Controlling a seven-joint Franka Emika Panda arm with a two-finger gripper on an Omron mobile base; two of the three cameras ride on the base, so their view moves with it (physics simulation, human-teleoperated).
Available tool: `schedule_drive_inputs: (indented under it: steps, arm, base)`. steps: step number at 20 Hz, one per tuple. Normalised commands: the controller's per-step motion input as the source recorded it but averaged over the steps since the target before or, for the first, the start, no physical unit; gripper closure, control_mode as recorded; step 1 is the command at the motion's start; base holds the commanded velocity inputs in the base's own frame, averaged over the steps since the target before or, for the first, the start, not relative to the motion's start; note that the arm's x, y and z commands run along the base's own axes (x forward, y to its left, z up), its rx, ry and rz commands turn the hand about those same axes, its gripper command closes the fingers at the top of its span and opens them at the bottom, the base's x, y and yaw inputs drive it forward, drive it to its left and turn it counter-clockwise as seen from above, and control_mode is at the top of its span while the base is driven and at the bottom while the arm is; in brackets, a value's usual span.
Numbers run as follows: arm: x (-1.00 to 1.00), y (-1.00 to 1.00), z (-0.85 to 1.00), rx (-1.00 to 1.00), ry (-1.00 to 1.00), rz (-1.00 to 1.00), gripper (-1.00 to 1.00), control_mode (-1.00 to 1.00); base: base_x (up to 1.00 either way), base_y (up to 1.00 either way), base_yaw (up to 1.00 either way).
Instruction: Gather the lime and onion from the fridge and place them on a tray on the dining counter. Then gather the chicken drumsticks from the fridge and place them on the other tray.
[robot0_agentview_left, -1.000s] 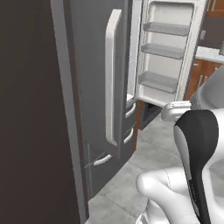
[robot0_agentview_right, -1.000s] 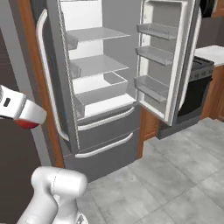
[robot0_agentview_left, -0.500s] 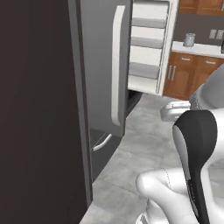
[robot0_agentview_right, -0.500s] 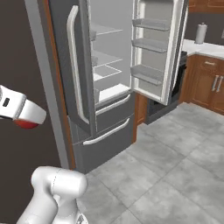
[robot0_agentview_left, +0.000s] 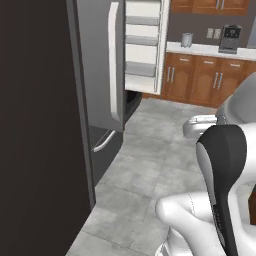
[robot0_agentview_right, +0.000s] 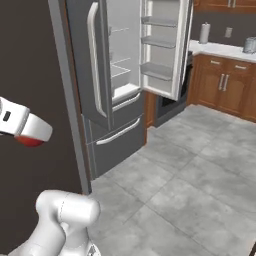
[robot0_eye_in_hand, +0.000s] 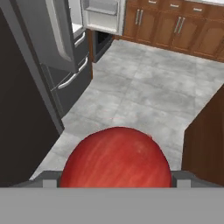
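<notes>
Carrying the onion (robot0_eye_in_hand: 116, 157) clamped between its gripper (robot0_eye_in_hand: 114, 178) fingers, the arm should keep its wrist steady and clear of the open fridge (robot0_agentview_right: 125, 75) door while travelling toward the dining counter.

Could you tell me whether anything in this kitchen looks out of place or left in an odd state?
Yes: the fridge has its right door swung wide open with nothing at it, while the robot faces the tiled floor. The onion sits between the hand's fingers. Nothing looks spilled or damaged.
</notes>
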Motion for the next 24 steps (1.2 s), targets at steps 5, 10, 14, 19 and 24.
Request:
schedule_drive_inputs:
  steps: [5,10,14,19,24]
  arm:
    - [0.00,0.00,0.00,0.00,0.00,0.00,1.00,1.00]
    - [0.00,0.00,0.00,0.00,0.00,0.00,1.00,1.00]
    - [0.00,0.00,0.00,0.00,0.00,0.00,1.00,1.00]
    - [0.00,0.00,0.00,0.00,0.00,0.00,1.00,1.00]
    - [0.00,0.00,0.00,0.00,0.00,0.00,1.00,1.00]
  base:
    - [-0.99,-0.02,-0.27]
    - [-0.98,-0.16,-0.29]
    - [-0.73,-0.48,-0.26]
    - [-0.23,-0.95,-0.22]
    - [-0.08,-1.00,-0.17]
